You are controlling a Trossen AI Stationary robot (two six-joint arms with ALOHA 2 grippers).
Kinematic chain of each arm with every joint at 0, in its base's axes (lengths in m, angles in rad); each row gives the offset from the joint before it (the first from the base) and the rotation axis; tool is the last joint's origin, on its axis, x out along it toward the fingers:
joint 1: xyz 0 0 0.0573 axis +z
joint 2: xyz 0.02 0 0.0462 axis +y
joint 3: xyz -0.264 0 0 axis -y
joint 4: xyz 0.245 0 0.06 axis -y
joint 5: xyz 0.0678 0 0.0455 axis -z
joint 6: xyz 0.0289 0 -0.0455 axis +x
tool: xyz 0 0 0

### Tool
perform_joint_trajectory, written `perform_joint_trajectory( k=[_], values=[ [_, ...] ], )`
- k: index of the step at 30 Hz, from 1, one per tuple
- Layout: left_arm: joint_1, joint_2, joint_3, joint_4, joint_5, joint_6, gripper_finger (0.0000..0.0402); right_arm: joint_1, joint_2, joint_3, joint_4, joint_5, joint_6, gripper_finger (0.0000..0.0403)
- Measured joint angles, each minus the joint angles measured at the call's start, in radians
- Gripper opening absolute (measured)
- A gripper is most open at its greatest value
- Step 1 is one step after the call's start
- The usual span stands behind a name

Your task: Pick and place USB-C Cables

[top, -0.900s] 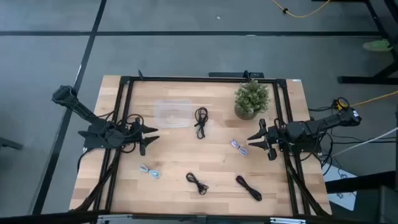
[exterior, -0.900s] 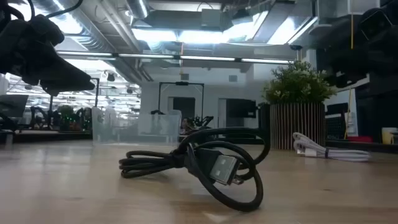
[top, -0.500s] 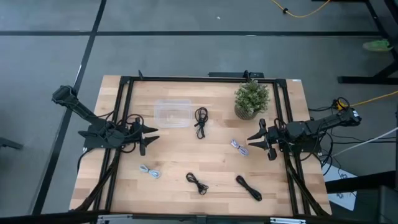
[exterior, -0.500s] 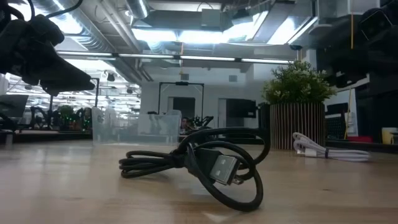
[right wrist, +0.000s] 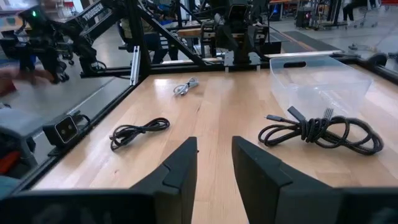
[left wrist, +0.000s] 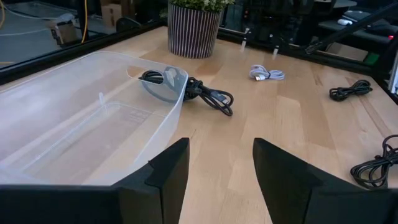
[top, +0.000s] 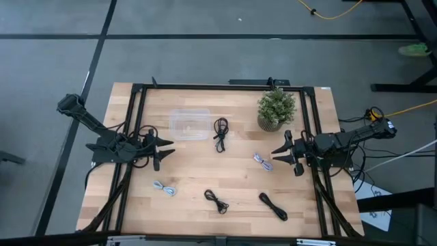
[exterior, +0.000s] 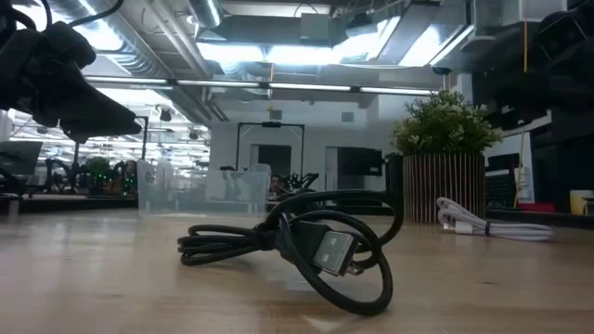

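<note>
Five small coiled cables lie on the wooden table. In the high view, one black cable rests beside the clear container, a pale cable lies close to my right gripper, another pale cable sits near the front left, and two black cables lie near the front edge. My left gripper hovers open at the table's left, facing the container and the black cable. My right gripper hovers open at the right, beside the pale cable.
A potted plant in a striped pot stands at the far right, just beyond my right gripper. A black frame runs along the table's left, right and far sides. Bare wood lies at the table's middle. In the low view a black cable lies close up.
</note>
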Motion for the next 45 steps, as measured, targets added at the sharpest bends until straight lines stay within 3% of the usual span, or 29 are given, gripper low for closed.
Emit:
perform_joint_trajectory(
  k=[4, 8, 12, 16, 20, 24, 27, 31, 35, 39, 42, 45],
  values=[
    [0.000, 0.000, 0.000, -0.001, -0.016, 0.012, 0.0172, 0.000, 0.000, 0.000, 0.000, 0.008, -0.297, 0.0106],
    [0.002, 0.000, 0.000, -0.001, -0.064, 0.096, 0.0172, 0.000, 0.000, 0.000, 0.000, 0.010, -0.403, 0.0106],
    [0.003, 0.000, 0.000, 0.009, -0.056, 0.124, 0.0172, 0.000, 0.000, 0.000, 0.056, -0.029, -0.391, 0.0106],
    [0.009, 0.000, 0.000, 0.157, -0.081, 0.055, 0.0172, 0.000, -0.001, 0.000, 0.234, -0.197, -0.230, 0.0106],
    [0.038, -0.001, 0.000, 0.303, -0.140, 0.023, 0.0172, 0.000, -0.001, 0.000, 0.340, -0.452, -0.050, 0.0106],
    [0.081, 0.000, 0.000, 0.405, -0.150, 0.000, 0.0172, 0.000, 0.000, 0.000, 0.360, -0.551, -0.037, 0.0106],
    [0.119, 0.000, 0.000, 0.475, -0.159, -0.007, 0.0172, 0.000, 0.000, 0.000, 0.358, -0.554, -0.057, 0.0106],
    [0.170, 0.000, 0.000, 0.498, -0.204, -0.039, 0.0172, 0.000, 0.005, -0.001, 0.387, -0.473, -0.034, 0.0106],
    [0.233, 0.000, 0.000, 0.496, -0.243, -0.168, 0.0172, 0.000, 0.032, 0.000, 0.664, -0.308, -0.117, 0.0106],
    [0.310, 0.018, 0.000, 0.509, -0.208, -0.169, 0.0172, 0.000, 0.095, 0.012, 0.949, -0.294, -0.218, 0.0106],
    [0.376, 0.039, 0.000, 0.554, -0.211, -0.189, 0.0172, 0.000, 0.173, 0.104, 0.942, -0.305, -0.305, 0.0106],
    [0.441, 0.056, 0.001, 0.556, -0.297, -0.279, 0.0172, 0.000, 0.309, 0.254, 0.802, -0.284, -0.347, 0.0106]
  ],
)
